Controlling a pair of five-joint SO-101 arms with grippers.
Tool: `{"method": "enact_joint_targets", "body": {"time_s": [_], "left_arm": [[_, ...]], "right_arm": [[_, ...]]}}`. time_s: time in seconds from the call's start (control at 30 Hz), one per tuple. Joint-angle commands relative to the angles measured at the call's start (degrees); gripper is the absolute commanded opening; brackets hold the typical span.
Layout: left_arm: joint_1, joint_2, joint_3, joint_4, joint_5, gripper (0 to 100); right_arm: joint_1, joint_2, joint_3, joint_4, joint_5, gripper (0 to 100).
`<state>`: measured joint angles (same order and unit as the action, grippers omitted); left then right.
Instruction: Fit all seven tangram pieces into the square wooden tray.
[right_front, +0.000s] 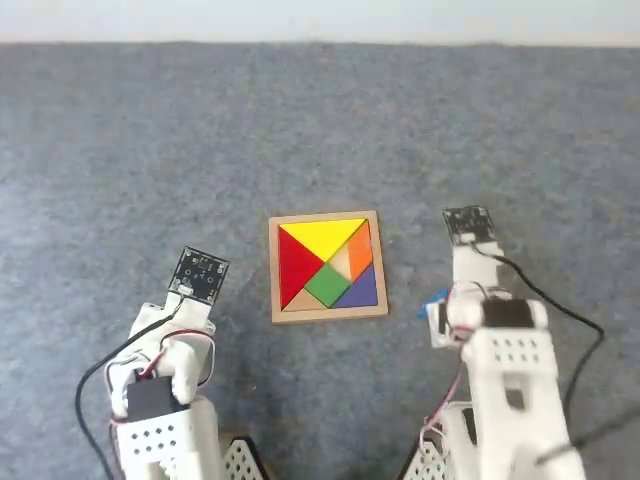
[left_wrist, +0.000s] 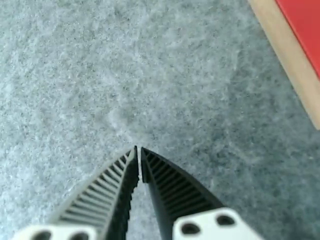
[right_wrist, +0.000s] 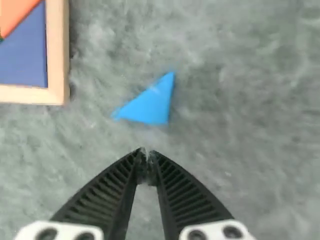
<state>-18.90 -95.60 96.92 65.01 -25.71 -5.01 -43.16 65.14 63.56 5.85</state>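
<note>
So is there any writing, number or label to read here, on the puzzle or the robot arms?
None can be read.
The wooden tray and its coloured pieces are plain.
The light blue triangle on the carpet is blank.
Any marks on the dark boards on the arms are too small to tell.

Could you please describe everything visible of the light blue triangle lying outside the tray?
The light blue triangle is a flat, smooth, single-coloured piece. It lies flat on the grey felt surface, outside the wooden tray and apart from its rim, near the corner with the dark blue piece. The shut right gripper points at one edge, seemingly without touching it.
</note>
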Motion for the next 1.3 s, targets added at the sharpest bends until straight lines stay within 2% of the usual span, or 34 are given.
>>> {"method": "enact_joint_targets", "body": {"time_s": [0.0, 0.17, 0.3, 0.47, 0.7, 1.07, 1.27], "left_arm": [[-0.4, -0.3, -0.5, 0.4, 0.2, 1], [-0.4, -0.3, -0.5, 0.4, 0.2, 1], [-0.4, -0.3, -0.5, 0.4, 0.2, 1], [-0.4, -0.3, -0.5, 0.4, 0.2, 1], [-0.4, -0.3, -0.5, 0.4, 0.2, 1], [-0.4, -0.3, -0.5, 0.4, 0.1, 1], [-0.4, -0.3, -0.5, 0.4, 0.1, 1]], "right_arm": [[-1.0, 11.6, -4.9, -3.8, -3.2, 0.9], [-0.9, 25.3, -7.9, -9.4, -4.3, 0.9], [-0.1, 31.1, -10.0, -12.4, -2.4, 0.9], [4.4, 31.2, -14.2, -12.7, -0.8, 0.9], [4.9, 31.2, -19.4, -12.1, -0.5, 0.9], [4.4, 31.7, -22.9, -16.5, -0.5, 0.9], [0.4, 31.4, -22.9, -21.3, -0.6, 0.9]]}}
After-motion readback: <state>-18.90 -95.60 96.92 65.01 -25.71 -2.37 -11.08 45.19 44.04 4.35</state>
